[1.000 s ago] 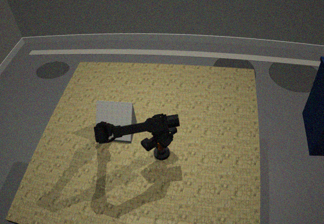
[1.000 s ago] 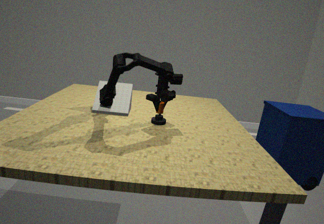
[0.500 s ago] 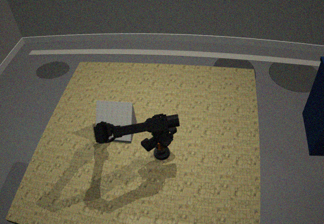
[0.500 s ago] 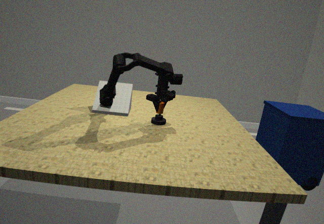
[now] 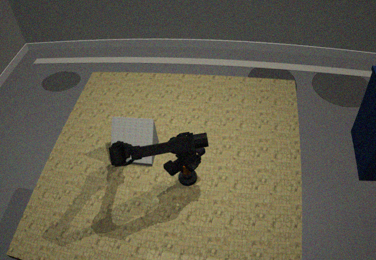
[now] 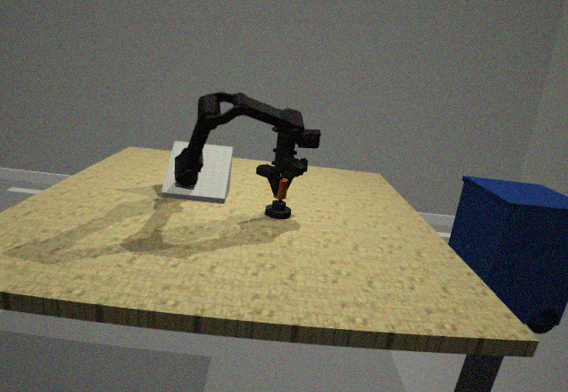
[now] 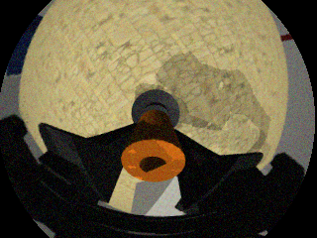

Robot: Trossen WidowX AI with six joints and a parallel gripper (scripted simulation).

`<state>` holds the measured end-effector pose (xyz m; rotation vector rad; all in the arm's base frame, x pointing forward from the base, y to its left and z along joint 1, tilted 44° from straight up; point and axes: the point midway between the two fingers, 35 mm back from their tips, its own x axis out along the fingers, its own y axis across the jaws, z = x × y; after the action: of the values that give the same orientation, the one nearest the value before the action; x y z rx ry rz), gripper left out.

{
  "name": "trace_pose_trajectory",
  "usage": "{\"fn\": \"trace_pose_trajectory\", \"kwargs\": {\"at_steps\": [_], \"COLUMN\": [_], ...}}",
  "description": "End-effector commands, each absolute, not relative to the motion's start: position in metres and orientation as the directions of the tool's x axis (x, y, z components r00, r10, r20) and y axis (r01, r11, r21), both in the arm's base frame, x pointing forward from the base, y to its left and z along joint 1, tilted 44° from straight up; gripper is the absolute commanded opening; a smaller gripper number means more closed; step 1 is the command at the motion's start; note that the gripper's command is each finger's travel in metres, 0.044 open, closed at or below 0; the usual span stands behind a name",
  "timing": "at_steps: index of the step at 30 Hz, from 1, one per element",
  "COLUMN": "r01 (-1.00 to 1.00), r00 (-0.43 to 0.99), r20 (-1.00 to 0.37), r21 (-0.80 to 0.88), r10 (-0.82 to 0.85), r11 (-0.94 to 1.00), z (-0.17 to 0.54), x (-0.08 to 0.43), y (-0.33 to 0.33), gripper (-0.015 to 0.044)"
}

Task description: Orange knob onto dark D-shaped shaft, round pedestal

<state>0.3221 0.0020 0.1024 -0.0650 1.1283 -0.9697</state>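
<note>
The orange knob (image 5: pixel 185 170) (image 6: pixel 281 189) (image 7: pixel 130 161) is held between the fingers of my gripper (image 5: pixel 185 169) (image 6: pixel 280 191) (image 7: pixel 155 130), which is shut on it. The knob leans a little, its top to the right in the exterior view. Its open upper end, with a hole that has a flat side, faces the wrist camera. The dark round pedestal (image 5: pixel 187 182) (image 6: pixel 278 214) (image 7: pixel 142 102) stands on the table directly below. The knob's lower end is just above the pedestal's raised middle, around the shaft's top. The shaft is mostly hidden, and its flat side cannot be seen.
A light grey sloped block (image 5: pixel 131 129) (image 6: pixel 216 168) stands on the table (image 5: pixel 242 160) (image 6: pixel 320 259) by the arm's base. A blue bin (image 5: pixel 365 135) (image 6: pixel 504 231) stands off the table's right side. The arm's shadow falls across the table.
</note>
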Motion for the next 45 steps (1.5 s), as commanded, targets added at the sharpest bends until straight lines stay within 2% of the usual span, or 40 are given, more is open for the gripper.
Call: {"fn": "trace_pose_trajectory", "kwargs": {"at_steps": [1, 45], "r01": [0.632, 0.683], "r00": [0.089, 0.089], "r20": [-0.727, -0.727], "r21": [-0.488, -0.454], "r10": [-0.681, -0.681], "r11": [0.603, 0.573], "z": [0.1029, 0.1044], "x": [0.3232, 0.3241], "y": [0.0012, 0.0004], "gripper": [0.0, 0.0]}}
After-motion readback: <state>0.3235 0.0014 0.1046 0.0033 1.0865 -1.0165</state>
